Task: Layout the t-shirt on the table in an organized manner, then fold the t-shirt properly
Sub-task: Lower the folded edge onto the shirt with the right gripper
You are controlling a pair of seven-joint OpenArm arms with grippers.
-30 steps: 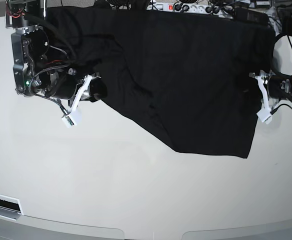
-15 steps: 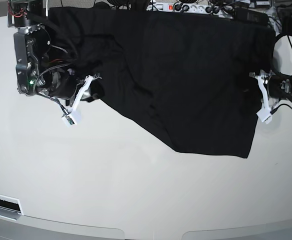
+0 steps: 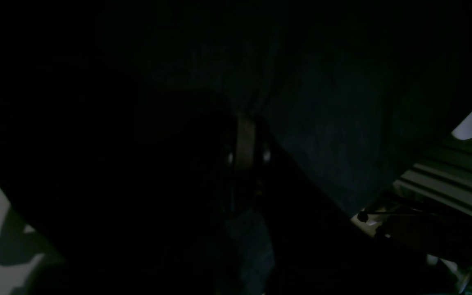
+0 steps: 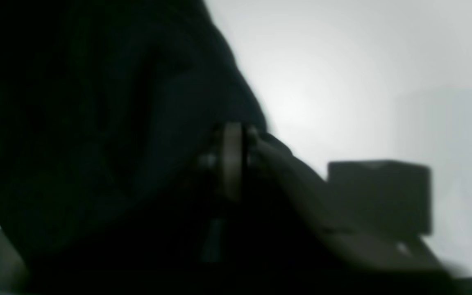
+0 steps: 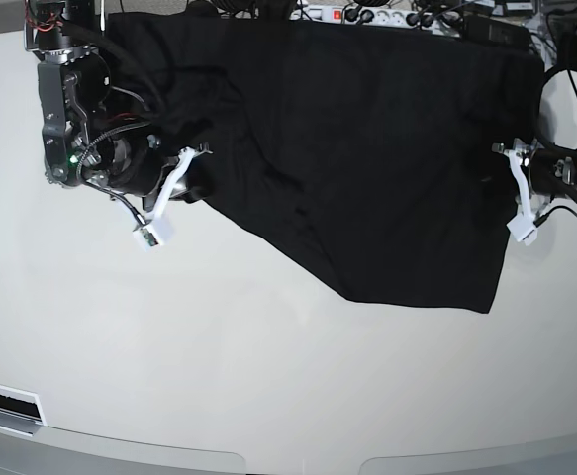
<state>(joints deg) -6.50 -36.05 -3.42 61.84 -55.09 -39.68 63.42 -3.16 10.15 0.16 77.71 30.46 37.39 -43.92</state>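
- Spreading the t-shirt (image 5: 357,158) across the far half of the bench (image 5: 268,376) is the step in hand; it lies mostly flat, its far edge at the bench's back edge, one corner trailing toward the near side.
- My left tool (image 5: 519,193) is clamped on the shirt's edge at the base view's right, unmoved over the last second.
- My right tool (image 5: 174,193) has drifted slightly toward the shirt's bunched side and its arm has swung; its fingers are nearly shut, but whether cloth sits between them I cannot tell.
- I judge that side needs a fresh pinch before pulling it flat.
- The right wrist view shows cloth (image 4: 96,123) against the finger, bare bench beyond; the left wrist view is nearly black with fabric (image 3: 322,123).
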